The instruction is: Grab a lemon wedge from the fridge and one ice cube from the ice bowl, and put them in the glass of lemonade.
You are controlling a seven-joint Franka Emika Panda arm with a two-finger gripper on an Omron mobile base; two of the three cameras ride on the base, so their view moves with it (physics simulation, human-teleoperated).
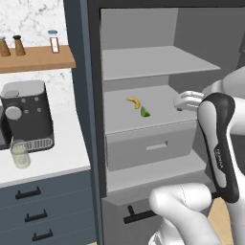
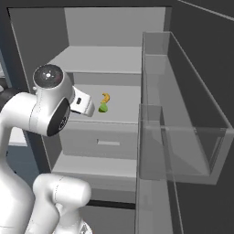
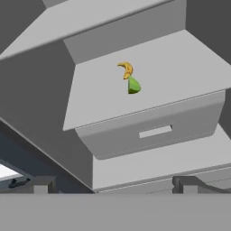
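Note:
The fridge (image 1: 94,119) stands open. On its middle shelf (image 1: 162,103) lies the small green lemon wedge (image 1: 144,112) (image 2: 103,108) (image 3: 133,85), right beside a yellow curved piece (image 1: 134,102) (image 3: 127,69). My gripper (image 1: 179,101) (image 2: 89,109) (image 3: 113,184) hovers open in front of that shelf, to the right of the wedge and apart from it, with nothing between its fingers. The glass of lemonade (image 1: 20,154) stands on the white counter to the left of the fridge. The ice cube and ice bowl are out of view.
A grey drawer (image 1: 148,146) sits under the wedge's shelf. The open fridge door with clear bins (image 2: 183,119) stands at the right. A coffee machine (image 1: 26,115) stands behind the glass, under a wooden shelf (image 1: 38,60) with jars.

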